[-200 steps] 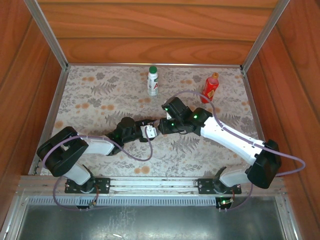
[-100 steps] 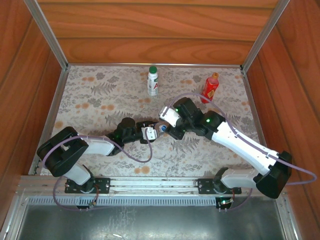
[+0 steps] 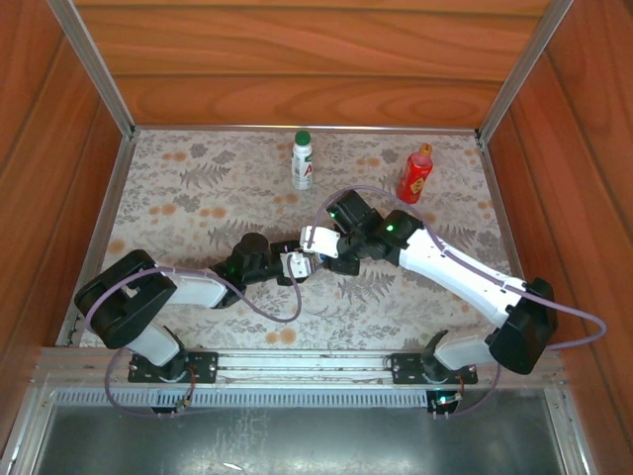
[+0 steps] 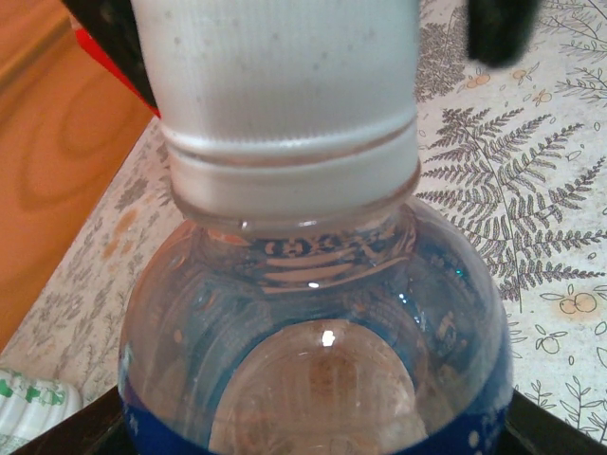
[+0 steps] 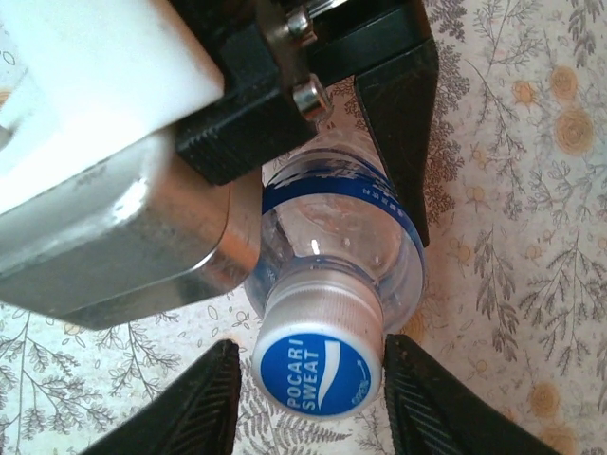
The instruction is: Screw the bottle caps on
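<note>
Noted blue cap (image 5: 318,374) sitting on neck of clear bottle (image 5: 332,237), blue-labelled, at mid-desk. Found left hand (image 3: 294,265) clamped on the bottle's body. Saw right hand (image 5: 313,346) partly closed about the cap, right-side finger touching its rim, the other just beside it; cannot tell whether gripped firmly. Logged white bottle (image 3: 303,160), green-capped, and red bottle (image 3: 415,173), orange-capped, upright at far side of patterned desk (image 3: 178,198), well apart from both hands.
</note>
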Tool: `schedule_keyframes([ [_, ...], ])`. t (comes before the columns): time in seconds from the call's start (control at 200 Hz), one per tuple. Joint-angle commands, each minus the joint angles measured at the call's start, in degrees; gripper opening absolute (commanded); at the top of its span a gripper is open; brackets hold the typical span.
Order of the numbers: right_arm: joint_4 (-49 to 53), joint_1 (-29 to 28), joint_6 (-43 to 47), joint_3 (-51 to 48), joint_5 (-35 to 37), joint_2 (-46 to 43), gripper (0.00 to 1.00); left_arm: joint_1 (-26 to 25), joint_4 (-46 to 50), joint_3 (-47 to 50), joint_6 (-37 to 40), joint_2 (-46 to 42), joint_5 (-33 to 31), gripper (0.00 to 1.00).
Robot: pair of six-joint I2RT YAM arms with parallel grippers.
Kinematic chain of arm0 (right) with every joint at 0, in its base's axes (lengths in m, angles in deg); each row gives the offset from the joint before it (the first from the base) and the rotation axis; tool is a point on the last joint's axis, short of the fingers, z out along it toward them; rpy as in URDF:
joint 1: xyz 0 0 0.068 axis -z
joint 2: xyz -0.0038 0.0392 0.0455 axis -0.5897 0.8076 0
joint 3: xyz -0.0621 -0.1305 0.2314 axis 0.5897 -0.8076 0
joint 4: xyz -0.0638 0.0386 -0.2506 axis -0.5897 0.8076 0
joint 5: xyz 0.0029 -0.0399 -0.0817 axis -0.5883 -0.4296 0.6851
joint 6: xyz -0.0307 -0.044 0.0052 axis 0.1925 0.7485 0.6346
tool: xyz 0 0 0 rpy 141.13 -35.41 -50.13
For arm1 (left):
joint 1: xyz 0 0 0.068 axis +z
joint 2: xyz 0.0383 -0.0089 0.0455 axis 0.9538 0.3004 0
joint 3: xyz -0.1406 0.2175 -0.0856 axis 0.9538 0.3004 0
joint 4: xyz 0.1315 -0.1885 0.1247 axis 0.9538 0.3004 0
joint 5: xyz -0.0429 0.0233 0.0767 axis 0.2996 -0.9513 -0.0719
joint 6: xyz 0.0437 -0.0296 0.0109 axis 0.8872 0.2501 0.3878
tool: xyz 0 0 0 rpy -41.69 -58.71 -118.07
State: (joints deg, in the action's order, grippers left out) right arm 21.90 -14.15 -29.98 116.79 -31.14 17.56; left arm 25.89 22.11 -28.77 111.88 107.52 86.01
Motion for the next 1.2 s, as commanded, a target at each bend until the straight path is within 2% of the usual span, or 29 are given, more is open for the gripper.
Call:
schedule_keyframes([
  [0.0, -0.4, -0.5, 1.7, 1.2, -2.2, 0.8, 0.40, -0.5, 0.2, -0.5, 0.5, 0.5, 1.4, 0.59],
  [0.075, -0.4, -0.5, 1.3, 1.2, -2.7, 0.8, 0.39, -0.6, 0.2, -0.5, 0.5, 0.8, 1.5, 0.59],
  [0.2, -1.4, -0.5, 0.4, 0.7, -2.9, -0.1, 0.47, -0.6, 0.3, -0.7, 0.5, 1.2, 1.6, 0.59],
  [0.3, -1.5, -0.6, -0.3, 0.5, -3.3, -0.2, 0.47, -0.6, 0.4, -0.7, 0.5, 1.0, 1.7, 0.59],
  [0.48, -0.6, -0.6, -0.8, 0.3, -3.6, 0.9, 0.35, -0.6, 0.5, -0.6, 0.4, 0.9, 1.4, 0.59],
  [0.63, 0.9, -0.6, -3.6, 1.1, -3.6, 1.4, 0.19, -0.6, 0.5, -0.5, 0.5, 0.3, 0.9, 0.59],
  [0.769, -0.7, -0.6, -18.4, 3.1, -2.2, 2.8, 0.20, -0.6, 0.5, -1.2, -0.3, 1.0, -1.1, 0.59],
  [0.849, -3.6, -0.5, -33.3, 2.9, 1.9, 3.5, 0.18, -0.5, 0.5, -1.9, -0.5, 1.2, -2.2, 0.59],
  [0.899, -3.7, -0.5, -41.5, 3.2, 0.9, 3.9, 0.18, -0.4, 0.5, -2.3, -0.2, 1.5, -3.1, 0.59],
  [0.979, -4.8, -0.2, -58.6, 3.1, -0.7, 4.3, 0.12, -0.5, 0.5, -2.7, 0.8, 2.0, -4.5, 0.59],
  [1.074, -2.7, 0.4, -73.8, 3.6, -0.2, 5.0, 0.07, -0.4, 0.5, -2.6, 1.3, 2.1, -5.4, 0.59],
  [1.194, 0.8, 0.6, -78.4, 6.2, -1.2, 6.9, 0.14, -0.3, 0.5, -2.5, 1.5, 2.2, -5.6, 0.59],
])
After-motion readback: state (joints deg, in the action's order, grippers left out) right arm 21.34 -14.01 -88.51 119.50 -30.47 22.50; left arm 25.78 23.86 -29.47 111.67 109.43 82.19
